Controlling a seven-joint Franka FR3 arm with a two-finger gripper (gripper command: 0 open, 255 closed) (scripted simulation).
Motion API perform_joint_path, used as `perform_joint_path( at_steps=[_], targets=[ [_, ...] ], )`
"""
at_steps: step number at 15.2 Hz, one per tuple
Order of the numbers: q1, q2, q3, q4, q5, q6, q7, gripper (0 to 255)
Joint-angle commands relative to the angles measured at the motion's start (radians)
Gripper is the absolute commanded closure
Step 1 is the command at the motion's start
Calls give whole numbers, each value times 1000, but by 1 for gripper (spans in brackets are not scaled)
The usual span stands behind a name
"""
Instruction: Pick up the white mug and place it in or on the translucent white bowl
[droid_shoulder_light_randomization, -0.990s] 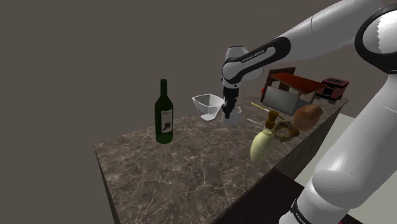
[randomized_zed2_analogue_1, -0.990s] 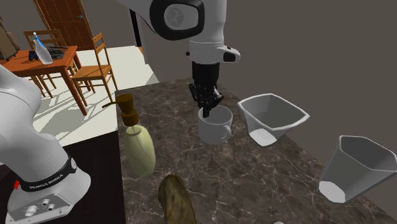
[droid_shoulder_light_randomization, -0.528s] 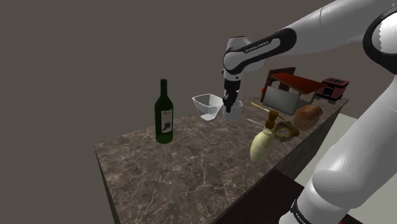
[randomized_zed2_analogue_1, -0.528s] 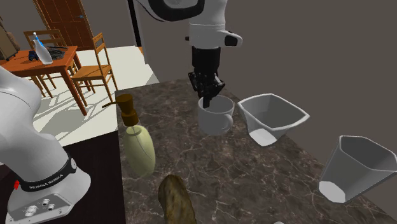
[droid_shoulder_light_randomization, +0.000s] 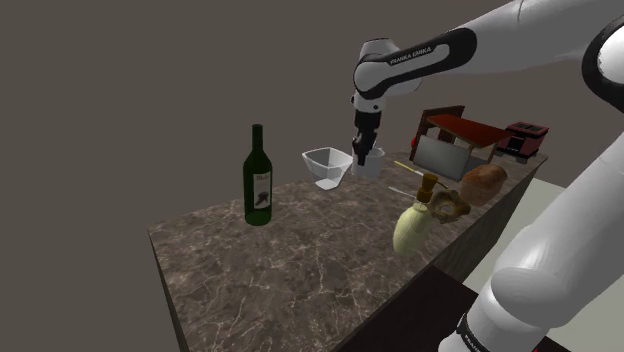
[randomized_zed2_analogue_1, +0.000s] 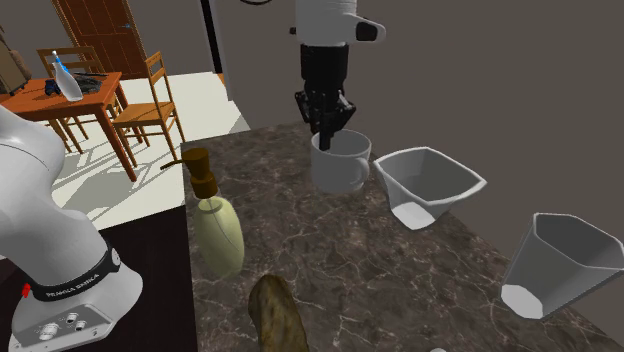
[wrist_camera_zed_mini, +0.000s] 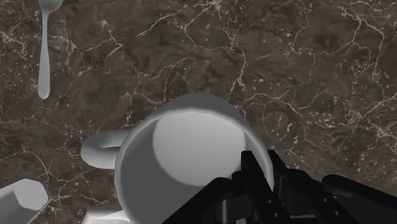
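The white mug (randomized_zed2_analogue_1: 338, 166) hangs just above the dark marble counter (randomized_zed2_analogue_1: 300, 240), upright, with its handle toward the bowl. My gripper (randomized_zed2_analogue_1: 328, 131) comes straight down and is shut on the mug's rim, one finger inside and one outside. In the shoulder view the mug (droid_shoulder_light_randomization: 371, 162) is under the gripper (droid_shoulder_light_randomization: 362, 148), just right of the translucent white bowl (droid_shoulder_light_randomization: 326, 166). That bowl (randomized_zed2_analogue_1: 428, 185) stands empty on the counter, a short way from the mug. The wrist view looks into the mug (wrist_camera_zed_mini: 184, 153), its wall clasped by the gripper (wrist_camera_zed_mini: 264, 167).
A green wine bottle (droid_shoulder_light_randomization: 259, 178) stands left of the bowl. A cream pump bottle, a bread loaf (droid_shoulder_light_randomization: 484, 182), a red-roofed box (droid_shoulder_light_randomization: 455, 140) and a spoon (wrist_camera_zed_mini: 43, 51) lie nearby. A tall tapered glass sits further along. The counter edge runs beside the pump bottle.
The gripper has risen with the mug in it, lifting the mug off the counter. The bowl and other things have not moved.
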Motion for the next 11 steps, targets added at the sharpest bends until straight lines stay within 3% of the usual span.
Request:
perform_joint_path(
  at_steps=[1, 8, 11],
  targets=[
    [0, -4, 0, 24, 0, -28, -2, 255],
    [1, -14, 3, 106, 2, -120, -7, 255],
    [0, 107, -6, 249, 17, -142, -25, 255]
  ],
)
